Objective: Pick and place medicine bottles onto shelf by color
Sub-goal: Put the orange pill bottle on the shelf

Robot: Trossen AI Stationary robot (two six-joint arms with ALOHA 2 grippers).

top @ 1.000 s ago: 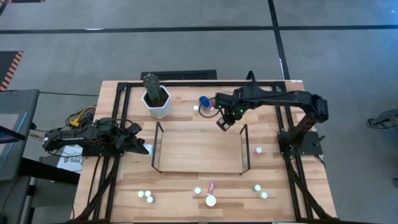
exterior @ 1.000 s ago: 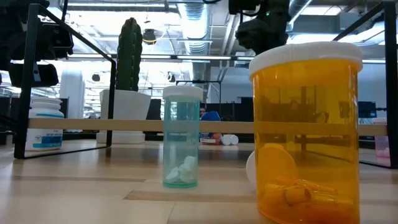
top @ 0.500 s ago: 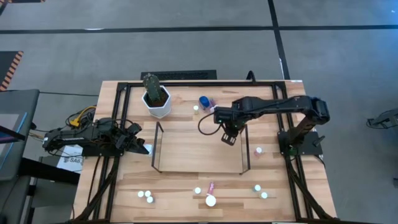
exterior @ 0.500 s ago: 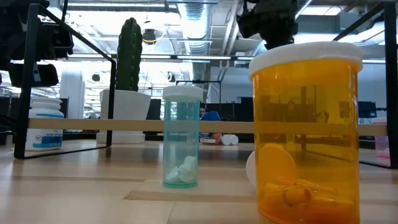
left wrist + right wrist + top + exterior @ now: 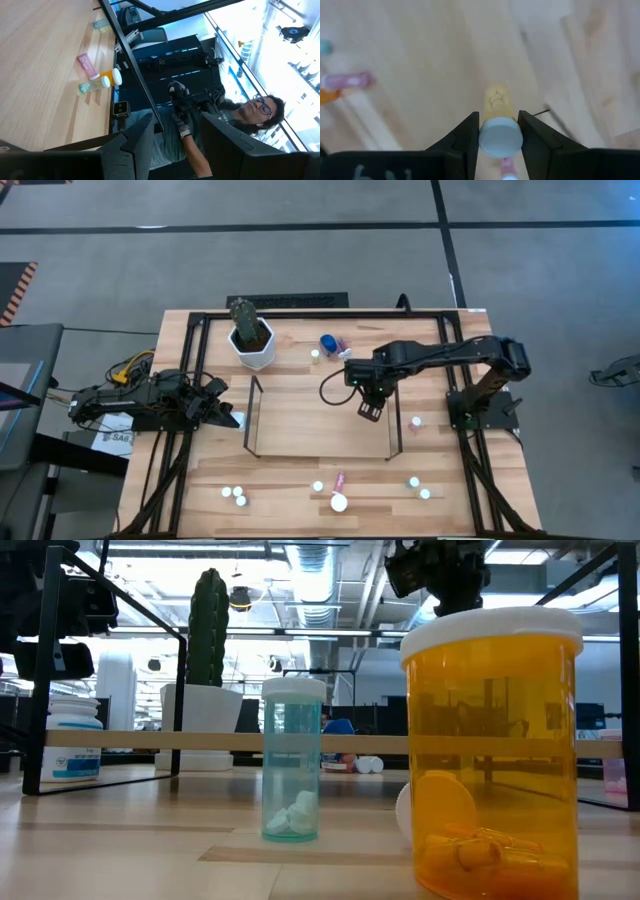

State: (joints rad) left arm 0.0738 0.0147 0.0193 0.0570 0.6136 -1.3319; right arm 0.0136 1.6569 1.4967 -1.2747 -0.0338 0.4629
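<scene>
The right pincer [image 5: 369, 411] is carrying a yellowish bottle [image 5: 497, 111], clamped, over the shelf [image 5: 300, 420]; next, lowering and releasing there.

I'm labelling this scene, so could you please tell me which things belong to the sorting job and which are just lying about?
Part of the job:
- the yellow bottle held in the right gripper, above the shelf
- the loose bottles along the table's near edge
- the blue-capped bottle

Just lying about:
- the cactus pot
- the left gripper, idle at the table's left side
</scene>
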